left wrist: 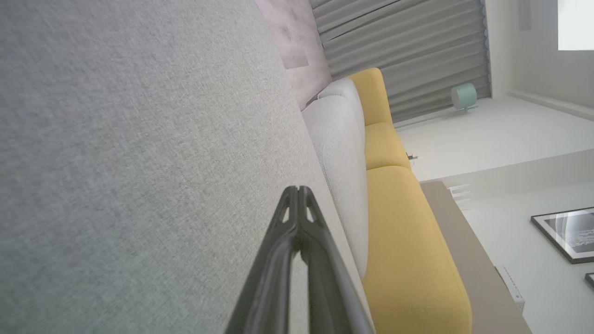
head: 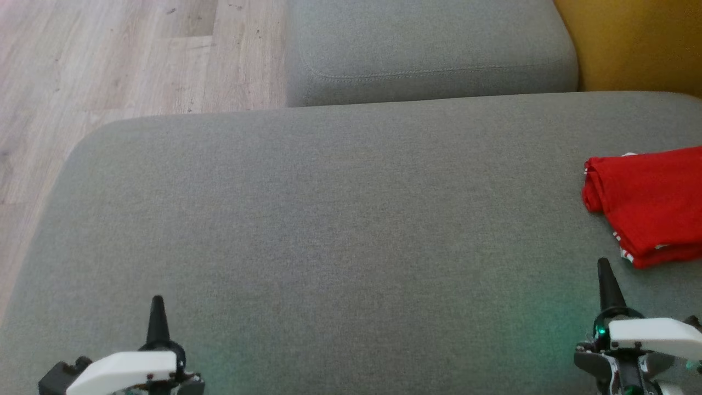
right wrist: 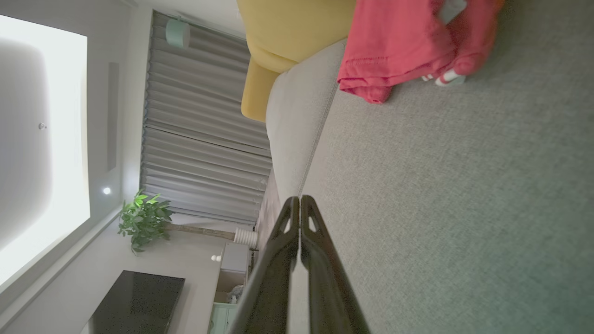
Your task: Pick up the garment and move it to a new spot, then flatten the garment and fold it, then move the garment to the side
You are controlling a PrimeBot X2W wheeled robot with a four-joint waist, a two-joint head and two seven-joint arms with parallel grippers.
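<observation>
On sofa seat (head: 329,219), folded red garment (head: 652,203) near right gripper (head: 603,266), left gripper (head: 157,303) apart, each pressed together, empty

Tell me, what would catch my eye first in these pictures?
The bright red folded garment stands out, lying at the far right of the wide grey sofa seat. Near the bottom, the left gripper and right gripper sit shut, holding nothing, the right one just short of the garment. A yellow cushion shows at the top right corner.
</observation>
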